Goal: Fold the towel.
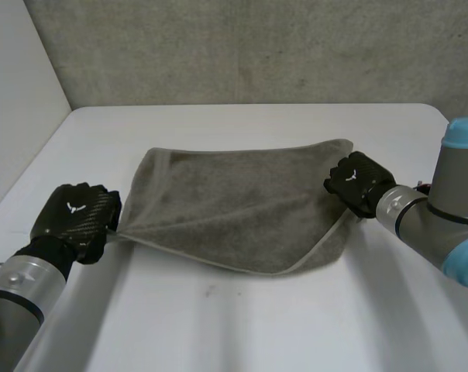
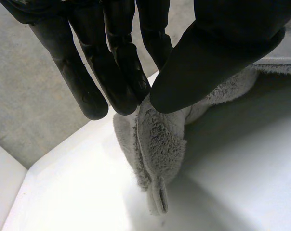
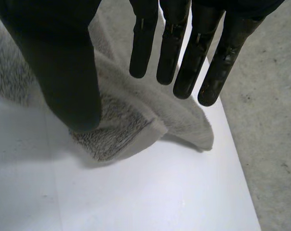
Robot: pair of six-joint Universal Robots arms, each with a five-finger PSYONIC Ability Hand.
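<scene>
A grey towel point(image 1: 234, 205) lies folded over on the white table point(image 1: 242, 318), its near edge lifted between the two hands. My left hand point(image 1: 75, 221) holds the towel's near left corner. In the left wrist view its thumb point(image 2: 218, 57) and fingers point(image 2: 121, 72) pinch that bunched corner point(image 2: 160, 144), which hangs a little above the table. My right hand point(image 1: 358, 182) is at the towel's right edge. Its fingers point(image 3: 184, 53) are straight and stand apart from the thumb point(image 3: 63, 62), with the towel's right corner point(image 3: 131, 130) partly lifted off the table beneath them.
A grey concrete wall point(image 1: 257, 46) rises behind the table's far edge. A white panel point(image 1: 17, 93) stands along the left side. Bare tabletop stretches in front of the towel.
</scene>
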